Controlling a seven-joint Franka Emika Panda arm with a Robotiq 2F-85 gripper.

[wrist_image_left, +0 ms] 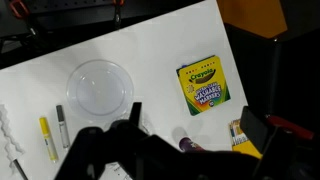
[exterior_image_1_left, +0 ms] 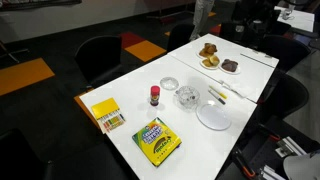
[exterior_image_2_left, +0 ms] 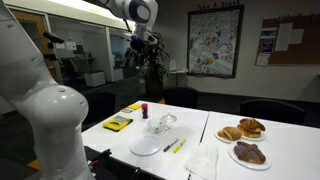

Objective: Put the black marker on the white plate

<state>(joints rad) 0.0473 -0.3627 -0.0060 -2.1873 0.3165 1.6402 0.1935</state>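
The black marker lies flat on the white table next to a yellow marker, just beyond the white plate. In the wrist view the plate is at the left, and the marker lies below it. Both also show in an exterior view, the marker to the right of the plate. My gripper is open and empty, high above the table, over the area between the plate and the boxes.
A clear glass bowl, a small white dish and a red-capped bottle stand mid-table. A yellow marker box and a yellow crayon box lie near the front. Plates with pastries sit at the far end.
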